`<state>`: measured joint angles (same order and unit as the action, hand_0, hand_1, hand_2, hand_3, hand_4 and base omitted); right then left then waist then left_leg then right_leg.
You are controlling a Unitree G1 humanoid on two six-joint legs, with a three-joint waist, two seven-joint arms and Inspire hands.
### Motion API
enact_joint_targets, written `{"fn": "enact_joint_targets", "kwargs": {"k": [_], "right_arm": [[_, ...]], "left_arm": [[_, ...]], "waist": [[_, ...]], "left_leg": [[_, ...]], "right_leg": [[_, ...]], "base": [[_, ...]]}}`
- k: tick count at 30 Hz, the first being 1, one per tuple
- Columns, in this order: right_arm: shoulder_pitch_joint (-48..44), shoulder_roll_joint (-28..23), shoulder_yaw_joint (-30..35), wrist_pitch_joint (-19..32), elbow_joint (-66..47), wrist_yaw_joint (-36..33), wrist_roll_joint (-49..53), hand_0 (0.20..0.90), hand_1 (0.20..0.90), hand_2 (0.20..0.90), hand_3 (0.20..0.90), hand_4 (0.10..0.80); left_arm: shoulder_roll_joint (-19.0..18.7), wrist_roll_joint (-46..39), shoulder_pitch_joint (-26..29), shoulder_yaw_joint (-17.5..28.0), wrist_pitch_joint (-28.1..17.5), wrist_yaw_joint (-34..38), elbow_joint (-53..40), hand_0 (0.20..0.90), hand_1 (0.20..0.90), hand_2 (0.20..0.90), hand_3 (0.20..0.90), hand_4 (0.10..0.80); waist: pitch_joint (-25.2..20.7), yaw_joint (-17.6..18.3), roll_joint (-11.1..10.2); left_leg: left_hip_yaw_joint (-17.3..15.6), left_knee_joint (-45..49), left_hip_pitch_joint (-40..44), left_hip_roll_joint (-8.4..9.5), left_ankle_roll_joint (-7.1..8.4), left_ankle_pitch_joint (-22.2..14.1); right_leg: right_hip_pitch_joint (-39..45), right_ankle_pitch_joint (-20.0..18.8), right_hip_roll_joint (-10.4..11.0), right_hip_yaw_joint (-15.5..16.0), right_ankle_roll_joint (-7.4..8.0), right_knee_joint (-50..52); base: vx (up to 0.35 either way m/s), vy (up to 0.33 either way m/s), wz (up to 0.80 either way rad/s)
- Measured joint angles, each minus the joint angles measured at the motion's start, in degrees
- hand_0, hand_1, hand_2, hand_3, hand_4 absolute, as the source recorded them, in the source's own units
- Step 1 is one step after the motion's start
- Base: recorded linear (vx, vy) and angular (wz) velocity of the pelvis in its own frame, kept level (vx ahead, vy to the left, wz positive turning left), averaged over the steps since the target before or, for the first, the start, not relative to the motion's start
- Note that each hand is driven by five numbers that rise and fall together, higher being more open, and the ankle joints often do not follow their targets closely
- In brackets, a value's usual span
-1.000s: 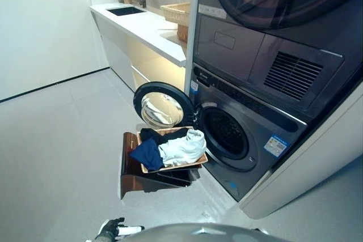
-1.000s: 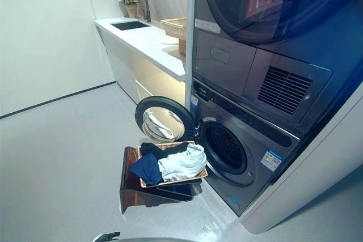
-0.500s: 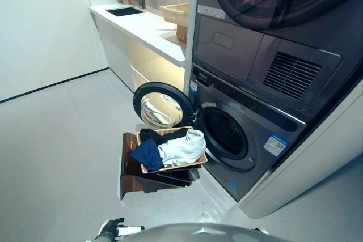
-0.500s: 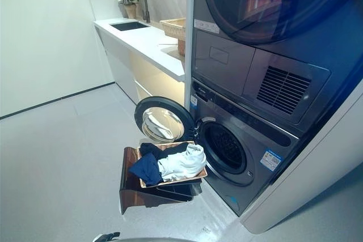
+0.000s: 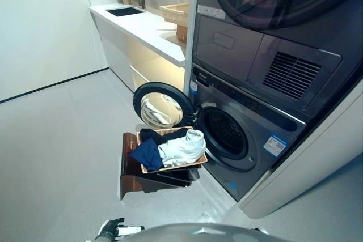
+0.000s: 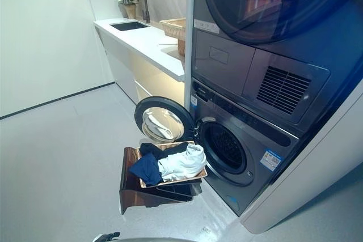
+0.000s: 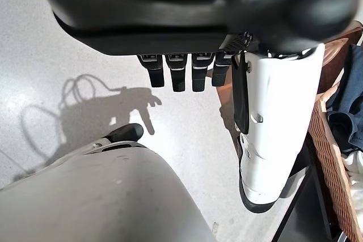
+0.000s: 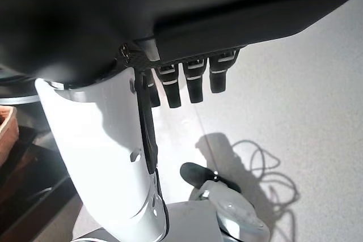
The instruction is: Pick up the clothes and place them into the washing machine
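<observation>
**Clothes lie in the basket, well ahead of both empty hands**

The clothes (image 5: 170, 147), a dark blue piece and a white piece heaped together, fill a shallow wicker basket (image 5: 195, 165) that rests tilted on a brown wooden stand (image 5: 131, 179). This pile lies well apart from the left hand (image 5: 112, 229), ahead of it and a little toward the robot's right. In the left wrist view the left hand (image 7: 181, 72) hangs over bare floor (image 5: 57, 151) with its fingers (image 7: 177, 75) straight and apart from the white-covered thumb, holding nothing; the basket's woven rim and a fold of blue cloth show just past the thumb.

The right hand (image 8: 187, 83) likewise hangs over the floor with fingers (image 8: 194, 86) relaxed and spread from the thumb, empty.

Just beyond the basket stands the washing machine (image 5: 244, 140), its round door (image 5: 161, 106) swung open toward the robot's left and the dark drum opening (image 5: 226, 134) exposed. A second machine (image 5: 283, 4) sits stacked on top. Farther off to the left runs a white bench (image 5: 142, 26) with a sink (image 5: 125, 11).
</observation>
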<state>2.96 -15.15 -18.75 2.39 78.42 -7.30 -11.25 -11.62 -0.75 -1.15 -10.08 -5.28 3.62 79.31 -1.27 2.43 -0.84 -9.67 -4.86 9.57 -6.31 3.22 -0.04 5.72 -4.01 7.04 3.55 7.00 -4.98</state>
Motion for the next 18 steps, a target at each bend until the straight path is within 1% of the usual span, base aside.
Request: {"fn": "enact_joint_targets", "kwargs": {"k": [7, 8, 10, 11, 12, 13, 14, 15, 16, 17, 18], "right_arm": [[-0.24, -0.01, -0.1, 0.02, -0.05, 0.07, 0.01, 0.9, 0.9, 0.9, 0.9, 0.8], [-0.26, 0.01, -0.2, 0.08, -0.09, 0.12, 0.01, 0.9, 0.9, 0.9, 0.9, 0.8], [-0.46, 0.08, -0.39, 0.1, -0.13, 0.67, 0.01, 0.9, 0.9, 0.9, 0.9, 0.8], [-0.72, 0.14, -0.52, 0.17, -0.13, 1.07, 0.02, 0.9, 0.9, 0.9, 0.9, 0.8], [-1.03, 0.28, -0.69, 0.23, -0.13, 1.15, 0.04, 0.9, 0.9, 0.9, 0.9, 0.8], [-1.97, 0.75, -1.21, 0.25, -0.2, 1.15, 0.03, 0.9, 0.9, 0.9, 0.9, 0.8], [-2.71, 0.74, -1.39, 0.24, -0.19, 1.11, 0.05, 0.9, 0.9, 0.9, 0.9, 0.8], [-3.59, 1.02, -1.35, 0.45, -0.2, 1.18, 0.06, 0.9, 0.9, 0.9, 0.9, 0.8], [-4.86, 1.46, -1.4, 0.48, -0.15, 1.21, 0.06, 0.9, 0.9, 0.9, 0.9, 0.8], [-5.23, 1.23, -1.32, 0.44, -0.06, 1.13, 0.08, 0.9, 0.9, 0.9, 0.9, 0.8], [-5.92, 0.01, -1.28, 0.07, 0.61, 1.14, 0.11, 0.9, 0.9, 0.9, 0.9, 0.8]], "left_arm": [[0.0, -0.02, -0.01, 0.01, 0.03, -0.03, 0.05, 0.9, 0.9, 0.9, 0.9, 0.8], [-0.01, -0.03, -0.06, 0.11, 0.04, -0.02, 0.06, 0.9, 0.9, 0.9, 0.9, 0.8], [-0.02, -0.04, -0.06, 0.1, 0.05, -0.04, 0.08, 0.9, 0.9, 0.9, 0.9, 0.8], [0.01, -0.07, 0.01, 0.14, 0.05, -0.01, 0.11, 0.9, 0.9, 0.9, 0.9, 0.8], [0.01, -0.15, 0.18, 0.26, 0.05, 0.0, 0.12, 0.9, 0.9, 0.9, 0.9, 0.8], [-0.37, -0.24, 0.35, 0.36, 0.07, 0.03, 0.13, 0.9, 0.9, 0.9, 0.9, 0.8], [-0.45, -0.7, 0.75, 0.39, 0.03, -0.1, 0.07, 0.9, 0.9, 0.9, 0.9, 0.8], [-0.63, -1.14, 1.37, 0.41, 0.02, -0.13, 0.14, 0.9, 0.9, 0.9, 0.9, 0.8], [-1.92, -1.58, 3.11, 0.41, 0.1, -0.15, 0.2, 0.9, 0.9, 0.9, 0.9, 0.8], [-2.67, -2.05, 4.21, 0.34, 0.13, -0.3, 0.18, 0.9, 0.9, 0.9, 0.9, 0.8], [-2.38, -2.49, 5.58, 0.33, 0.04, -0.13, -0.03, 0.9, 0.9, 0.9, 0.9, 0.8]], "waist": [[0.68, -0.03, 0.25], [0.76, 0.12, 0.21], [0.95, -0.04, 0.26], [1.25, -0.03, 0.32], [1.89, -0.09, 0.27], [3.03, -0.17, 0.29], [4.32, -0.48, 0.38], [5.96, -0.5, -0.25], [8.35, -0.34, -1.91], [9.14, -0.52, -2.25], [10.61, -1.37, -2.5]], "left_leg": [[-0.89, 0.0, 0.08, -0.4, -0.04, -0.32], [-1.16, 0.21, 0.13, -1.1, 0.07, -0.54], [-1.69, 0.24, 0.12, -1.61, 0.44, -0.62], [-1.95, 0.92, -0.28, -2.81, 0.94, -0.76], [-2.15, 1.84, -0.44, -3.44, 1.54, -0.94], [-2.14, 3.75, -1.01, -4.3, 2.4, -1.66], [-1.84, 5.3, -1.58, -5.48, 3.29, -1.52], [-1.23, 9.16, -3.54, -5.98, 3.81, -1.82], [-0.2, 14.59, -6.99, -5.67, 4.17, -0.88], [0.62, 18.81, -9.73, -5.61, 4.29, -0.4], [3.65, 22.62, -13.28, -3.86, 4.79, 0.2]], "right_leg": [[-0.21, -0.14, -0.48, -0.98, 0.26, 0.02], [-0.34, -0.12, -0.86, -1.09, 0.14, 0.04], [-0.73, 0.04, -1.66, -1.45, -0.18, 0.22], [-1.37, 0.27, -2.46, -1.5, -0.5, 0.99], [-2.09, 0.76, -3.0, -1.56, -1.15, 2.27], [-2.92, 1.69, -4.13, -2.47, -2.33, 3.88], [-3.81, 2.41, -5.36, -2.55, -2.8, 5.15], [-4.82, 3.4, -5.53, -2.54, -3.29, 7.44], [-5.16, 3.78, -4.82, -2.78, -3.97, 7.8], [-5.18, 3.43, -4.54, -2.81, -4.48, 7.28], [-4.58, 2.8, -3.34, -3.21, -5.13, 6.23]], "base": [[-0.002, -0.09, -0.06], [0.001, -0.213, -0.13], [-0.017, -0.22, -0.15], [-0.021, -0.161, -0.15], [-0.054, -0.212, -0.2], [-0.058, -0.188, -0.27], [-0.072, -0.194, -0.21], [-0.064, -0.043, 0.03], [-0.053, 0.031, 0.23], [-0.025, 0.061, 0.29], [0.025, 0.063, 0.2]]}}
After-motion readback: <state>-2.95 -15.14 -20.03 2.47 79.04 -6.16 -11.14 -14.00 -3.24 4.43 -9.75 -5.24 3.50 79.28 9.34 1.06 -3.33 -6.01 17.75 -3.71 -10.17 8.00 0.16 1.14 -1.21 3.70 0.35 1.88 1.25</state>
